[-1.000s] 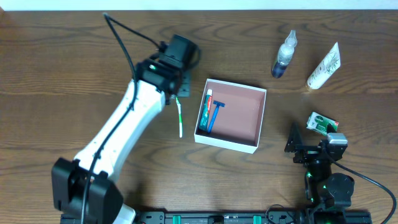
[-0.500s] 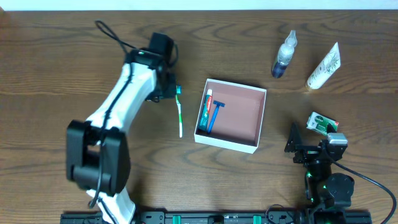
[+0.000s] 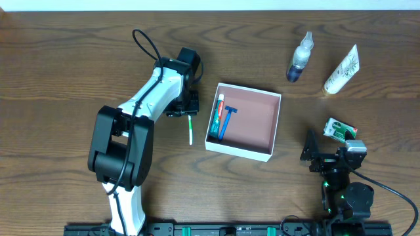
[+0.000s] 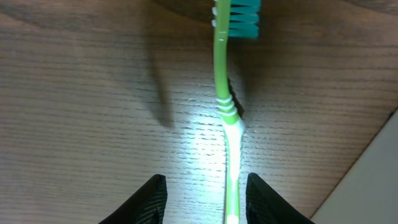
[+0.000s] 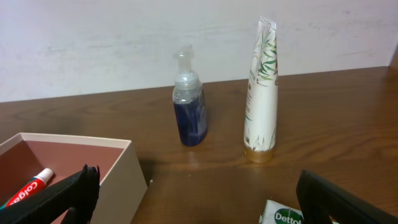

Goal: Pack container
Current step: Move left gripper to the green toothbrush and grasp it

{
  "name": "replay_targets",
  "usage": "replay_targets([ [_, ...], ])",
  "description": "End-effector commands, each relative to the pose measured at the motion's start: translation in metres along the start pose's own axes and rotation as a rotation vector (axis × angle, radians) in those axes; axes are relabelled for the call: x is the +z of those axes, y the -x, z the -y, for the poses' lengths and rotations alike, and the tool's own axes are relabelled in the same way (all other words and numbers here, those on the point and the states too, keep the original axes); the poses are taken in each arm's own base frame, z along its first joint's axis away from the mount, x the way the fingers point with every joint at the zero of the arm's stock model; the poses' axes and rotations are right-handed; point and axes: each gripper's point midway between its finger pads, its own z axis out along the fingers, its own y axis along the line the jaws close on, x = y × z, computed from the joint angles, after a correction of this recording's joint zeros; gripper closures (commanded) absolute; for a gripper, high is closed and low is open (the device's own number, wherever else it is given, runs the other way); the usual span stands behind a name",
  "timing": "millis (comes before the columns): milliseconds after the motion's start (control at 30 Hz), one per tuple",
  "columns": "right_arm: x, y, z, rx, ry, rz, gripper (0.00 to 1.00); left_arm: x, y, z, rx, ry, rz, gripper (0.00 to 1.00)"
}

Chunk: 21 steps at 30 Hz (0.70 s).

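My left end effector [image 4: 207, 202] stands open astride the green toothbrush [image 4: 222, 93] beside the container [image 3: 239, 151]; my right end effector [image 5: 196, 196] gapes too

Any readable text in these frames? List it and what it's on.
"Colga", rest cut off: on the toothpaste tube in the box.
"Dettol": on the green-and-white packet.
No readable words on the tall white tube, leaf print only.
No label visible on the blue bottle.
Overhead view: all print too small.
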Motion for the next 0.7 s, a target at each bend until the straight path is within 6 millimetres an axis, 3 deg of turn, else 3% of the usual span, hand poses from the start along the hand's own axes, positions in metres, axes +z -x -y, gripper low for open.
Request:
replay_targets([
  [0,0.000,0.000,0.001,-0.010,-0.002,0.000,0.01,0.007,-0.009,0.001,-0.003,-0.012,-0.033,0.58],
  [267,0.000,0.000,0.001,-0.010,-0.002,0.000,0.01,0.032,-0.026,0.005,-0.003,-0.061,-0.068,0.58],
  [533,0.000,0.000,0.001,-0.010,-0.002,0.000,0.01,0.032,-0.025,0.005,-0.002,-0.062,-0.064,0.58],
  [667,0.000,0.000,0.001,-0.010,-0.002,0.000,0.01,0.032,-0.025,0.005,-0.003,-0.063,-0.062,0.81],
])
